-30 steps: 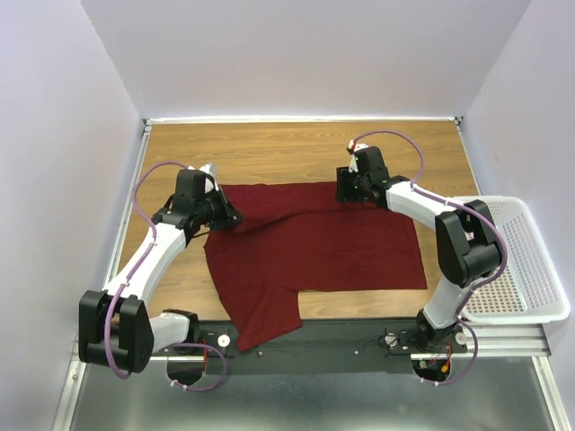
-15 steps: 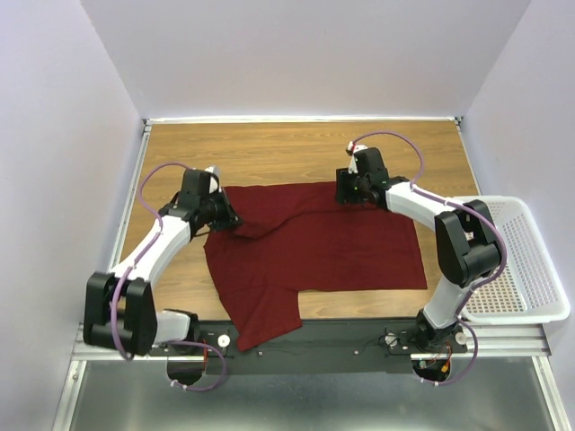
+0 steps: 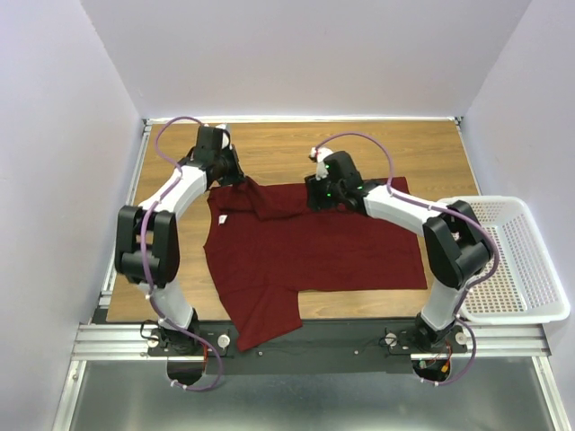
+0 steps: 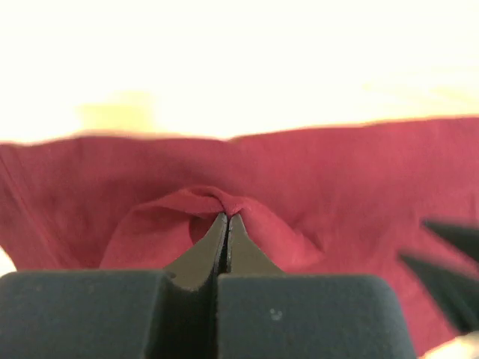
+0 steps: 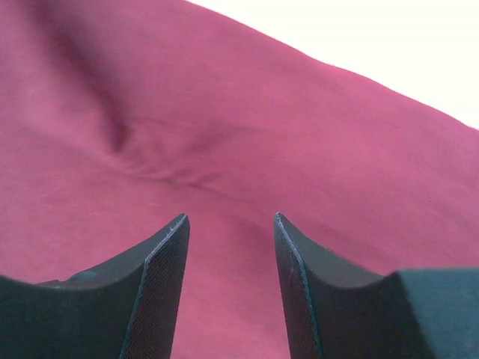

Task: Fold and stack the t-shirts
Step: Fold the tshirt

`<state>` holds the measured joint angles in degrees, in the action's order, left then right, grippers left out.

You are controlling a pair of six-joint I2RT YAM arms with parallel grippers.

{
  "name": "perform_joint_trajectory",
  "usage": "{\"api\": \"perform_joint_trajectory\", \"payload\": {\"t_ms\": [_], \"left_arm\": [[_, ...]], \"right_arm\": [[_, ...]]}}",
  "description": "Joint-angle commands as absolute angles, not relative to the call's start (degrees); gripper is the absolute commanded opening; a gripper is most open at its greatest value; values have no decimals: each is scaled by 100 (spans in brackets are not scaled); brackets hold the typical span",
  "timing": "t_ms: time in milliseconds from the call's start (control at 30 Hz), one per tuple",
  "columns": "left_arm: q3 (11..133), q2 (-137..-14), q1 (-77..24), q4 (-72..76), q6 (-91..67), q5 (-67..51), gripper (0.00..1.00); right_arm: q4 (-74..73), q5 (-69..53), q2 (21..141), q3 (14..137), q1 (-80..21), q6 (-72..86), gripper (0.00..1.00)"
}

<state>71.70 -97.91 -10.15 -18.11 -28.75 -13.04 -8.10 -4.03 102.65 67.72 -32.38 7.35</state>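
Note:
A plain maroon t-shirt (image 3: 314,247) lies spread on the wooden table (image 3: 278,148), one sleeve hanging over the near edge. My left gripper (image 3: 235,177) is shut on a pinched fold of the t-shirt (image 4: 224,206) at its far left corner. My right gripper (image 3: 316,196) sits open over the shirt's far edge near the middle; its fingers (image 5: 161,277) stand apart just above the cloth (image 5: 224,134), holding nothing.
A white plastic mesh basket (image 3: 521,260) stands at the table's right edge. A metal rail (image 3: 314,341) runs along the near edge. Pale greyish-white walls close in the left, right and back.
My left gripper has moved toward the far left corner, dragging the shirt's corner with it. My right gripper has shifted left along the shirt's far edge.

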Motion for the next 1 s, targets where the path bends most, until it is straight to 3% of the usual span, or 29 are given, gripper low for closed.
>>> {"api": "perform_joint_trajectory", "payload": {"t_ms": [0, 400, 967], "left_arm": [[7892, -10484, -940, -1846, -2637, -1028, 0], [8525, -11408, -888, -1837, -2549, -1125, 0], [8367, -11417, -879, -1723, -2540, -1275, 0]], "right_arm": [[-616, -580, 10503, 7092, -3708, 396, 55], [-264, -545, 11697, 8146, -4640, 53, 49], [-264, -474, 12709, 8868, -4711, -114, 40]]}}
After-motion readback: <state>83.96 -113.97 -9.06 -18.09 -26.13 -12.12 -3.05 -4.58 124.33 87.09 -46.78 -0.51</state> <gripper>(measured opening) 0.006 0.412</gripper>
